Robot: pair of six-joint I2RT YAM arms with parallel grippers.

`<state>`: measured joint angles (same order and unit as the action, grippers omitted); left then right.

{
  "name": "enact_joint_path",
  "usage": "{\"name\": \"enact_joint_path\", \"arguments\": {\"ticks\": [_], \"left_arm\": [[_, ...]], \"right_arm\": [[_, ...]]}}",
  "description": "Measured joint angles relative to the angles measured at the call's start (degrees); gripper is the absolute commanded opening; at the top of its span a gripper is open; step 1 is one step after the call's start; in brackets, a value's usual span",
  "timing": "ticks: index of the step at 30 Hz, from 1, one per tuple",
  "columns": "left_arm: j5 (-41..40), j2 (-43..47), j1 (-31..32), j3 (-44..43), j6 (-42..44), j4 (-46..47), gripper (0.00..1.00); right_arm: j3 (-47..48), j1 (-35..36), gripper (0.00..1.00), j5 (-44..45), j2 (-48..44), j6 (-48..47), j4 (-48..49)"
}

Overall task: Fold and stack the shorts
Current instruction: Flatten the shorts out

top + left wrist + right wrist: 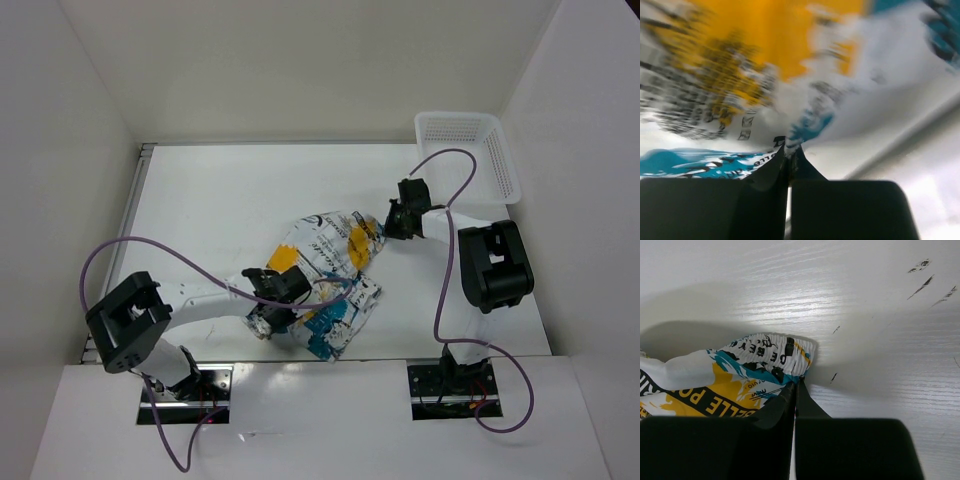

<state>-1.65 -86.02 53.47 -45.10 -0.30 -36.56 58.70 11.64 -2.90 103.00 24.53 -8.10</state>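
Left end effector and right end effector both pinch the shorts, bunched between them on the bench; we fear the right's thin waistband bite slips when stretched.

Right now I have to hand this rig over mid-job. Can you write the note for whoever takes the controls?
Left gripper: shut, pinching the shorts at their near-left edge; its wrist view is blurred.
Right gripper: shut on the gathered waistband corner at the shorts' far-right end.
Things: one pair of shorts, crumpled on the table between the two arms. The white mesh basket sits at the far-right corner, apart from them.
Done: both grips taken; no neat fold shows yet.
Left: fold the shorts flat, then stack.
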Motion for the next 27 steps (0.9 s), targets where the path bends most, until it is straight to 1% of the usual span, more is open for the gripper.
{"name": "enact_joint_path", "arguments": {"ticks": [2,3,5,6,7,9,12,14,15,17,19,20,22,24,27], "left_arm": [[-4.0,-0.1,-0.9,-0.4,0.1,1.2,0.00],[-6.5,-0.4,-2.5,-0.8,0.1,2.4,0.00],[-10.1,-2.0,-9.5,-4.6,0.2,2.8,0.00],[-11.9,-3.4,-13.9,-8.8,0.2,2.1,0.00],[-13.0,-5.0,-19.1,-14.8,0.2,2.2,0.00],[-15.4,-7.2,-27.0,-27.1,0.2,4.5,0.00],[-20.2,-7.7,-35.1,-42.5,0.0,10.8,0.00],[-22.6,-9.1,-37.9,-55.2,0.1,12.1,0.00],[-23.4,-9.9,-38.5,-60.9,0.1,12.5,0.00],[-24.4,-12.7,-39.0,-75.5,0.2,11.7,0.00],[-24.7,-13.4,-38.8,-84.0,0.1,11.0,0.00],[-24.8,-13.0,-38.6,-86.4,0.1,10.4,0.00],[-25.0,-10.4,-37.6,-86.1,0.1,9.9,0.00],[-25.7,-5.0,-36.2,-77.7,0.1,11.2,0.00],[-27.1,2.0,-33.9,-62.5,0.1,11.1,0.00]], "right_arm": [[0.2,0.0,0.00,-0.5,0.0,-0.3,-0.5],[0.8,0.0,0.00,-1.0,0.0,-0.8,-1.1],[3.7,0.0,0.00,-2.2,0.0,-2.2,-3.9],[6.5,0.0,0.00,-2.6,0.2,-3.1,-5.7],[10.2,0.0,0.00,-2.8,0.5,-3.9,-7.3],[20.0,0.0,0.00,-2.9,1.6,-5.6,-8.7],[37.8,0.0,0.00,-1.7,3.8,-7.9,-8.3],[51.1,0.1,0.00,-0.5,5.1,-9.1,-7.6],[56.6,0.1,0.00,0.0,5.3,-9.5,-7.1],[66.1,0.1,0.00,1.7,5.1,-10.3,-5.9],[70.1,0.1,0.00,2.9,3.3,-11.0,-4.1],[70.2,0.1,0.00,3.2,1.7,-11.2,-3.8],[66.8,0.1,0.00,3.0,-2.4,-11.6,-2.7],[58.5,0.1,0.00,2.1,-7.8,-11.9,-2.0],[42.8,0.1,0.00,-1.0,-14.8,-12.3,-1.5]]}}
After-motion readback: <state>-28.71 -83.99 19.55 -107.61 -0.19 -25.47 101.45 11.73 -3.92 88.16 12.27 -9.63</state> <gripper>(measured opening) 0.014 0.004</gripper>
